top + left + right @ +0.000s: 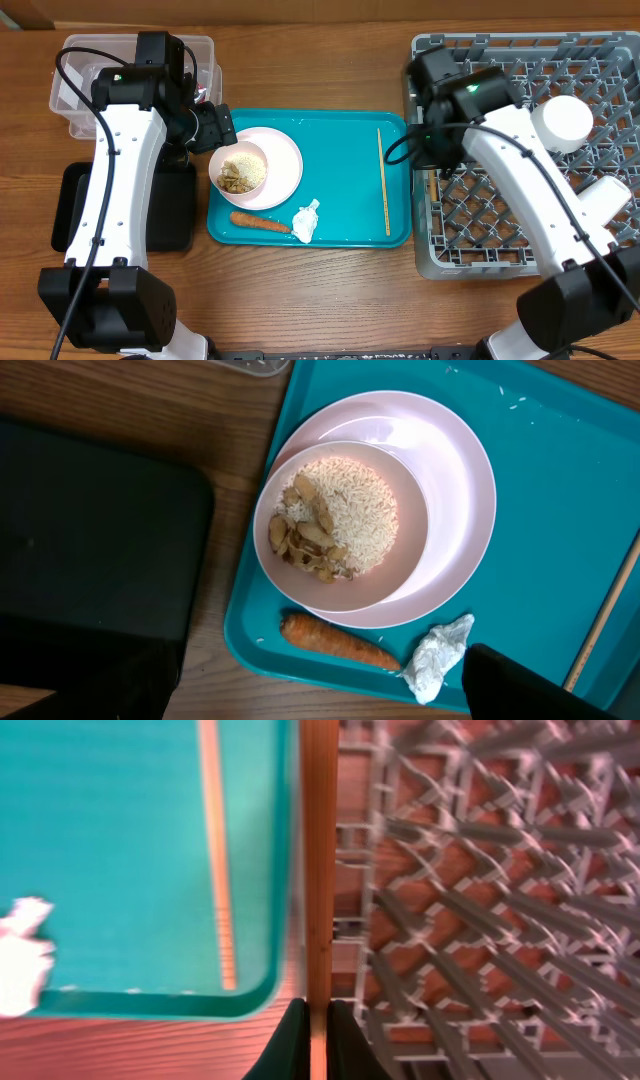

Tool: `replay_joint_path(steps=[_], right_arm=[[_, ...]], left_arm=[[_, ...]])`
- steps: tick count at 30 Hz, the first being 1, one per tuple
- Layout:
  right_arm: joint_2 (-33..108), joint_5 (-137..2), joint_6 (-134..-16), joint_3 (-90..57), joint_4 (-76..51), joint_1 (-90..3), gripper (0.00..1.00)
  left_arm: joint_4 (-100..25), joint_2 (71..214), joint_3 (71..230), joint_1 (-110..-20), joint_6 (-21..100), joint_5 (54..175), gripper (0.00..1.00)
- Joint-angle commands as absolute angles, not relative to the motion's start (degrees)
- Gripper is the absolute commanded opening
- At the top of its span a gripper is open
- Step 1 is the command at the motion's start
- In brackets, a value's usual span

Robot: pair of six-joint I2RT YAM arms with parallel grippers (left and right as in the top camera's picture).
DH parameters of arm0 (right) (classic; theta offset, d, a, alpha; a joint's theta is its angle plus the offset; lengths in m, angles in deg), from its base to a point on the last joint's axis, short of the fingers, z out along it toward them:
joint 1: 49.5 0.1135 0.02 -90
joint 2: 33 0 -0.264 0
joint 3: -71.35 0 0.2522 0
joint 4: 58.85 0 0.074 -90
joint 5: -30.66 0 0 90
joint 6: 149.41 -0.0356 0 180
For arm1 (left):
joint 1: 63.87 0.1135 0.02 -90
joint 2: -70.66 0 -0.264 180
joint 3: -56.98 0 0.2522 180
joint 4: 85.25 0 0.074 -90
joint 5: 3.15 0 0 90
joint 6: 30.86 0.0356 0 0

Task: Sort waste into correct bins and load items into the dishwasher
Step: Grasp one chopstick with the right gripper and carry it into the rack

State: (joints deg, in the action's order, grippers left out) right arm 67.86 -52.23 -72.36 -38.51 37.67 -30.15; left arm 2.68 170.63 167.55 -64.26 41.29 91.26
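Two chopsticks sit in different places. The loose chopstick (pixel 383 180) lies lengthwise inside the teal tray's (pixel 340 130) right rim. The held chopstick (pixel 319 870) is pinched near one end by the right end effector (pixel 320 1042), whose fingers are clenched on it. It hangs over the dish rack's left edge, beside the tray's right rim. Holding it by the end and parallel to that rim probably makes it easier to lay between the rack's peg rows, but the rack wall stands close beside the tray and leaves little sideways room. The left end effector (pixel 212 130) is released and holds nothing. It hovers at the tray's left edge beside the bowl (pixel 340 525) of rice scraps, which rests off-centre on the plate (pixel 450 490), toward that edge. The black tray (pixel 90 540) lies just left of the teal tray, so tipping the scraps should need only a short carry. The clear tub (pixel 70 95) stands beyond the tray's far-left corner. The carrot (pixel 335 643) and tissue wad (pixel 437 657) crowd the near rim just below the plate, leaving scant finger space, while the tray's middle is open.
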Motion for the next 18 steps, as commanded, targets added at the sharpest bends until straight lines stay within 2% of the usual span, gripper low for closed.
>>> replay_joint_path(steps=[1,10,12,14,18], right_arm=[[69.0,-50.4,-71.3,-34.6,37.5,-31.7,0.04],[69.0,-50.3,-70.9,-26.0,31.1,-32.0,0.06],[69.0,-50.4,-70.9,-26.2,30.4,-32.0,0.21],[68.8,-50.3,-70.9,-27.4,30.8,-32.0,0.30],[67.7,-50.4,-70.9,-33.2,32.2,-32.0,0.38]], left_arm=[[2.8,169.9,168.4,-64.7,41.3,90.9,0.93],[2.8,169.9,168.4,-64.7,41.3,90.9,0.93],[2.8,169.9,168.4,-64.7,41.3,90.9,0.93],[2.9,169.9,168.4,-64.7,41.3,90.9,0.93],[2.9,169.9,168.4,-64.7,41.3,90.9,0.93]])
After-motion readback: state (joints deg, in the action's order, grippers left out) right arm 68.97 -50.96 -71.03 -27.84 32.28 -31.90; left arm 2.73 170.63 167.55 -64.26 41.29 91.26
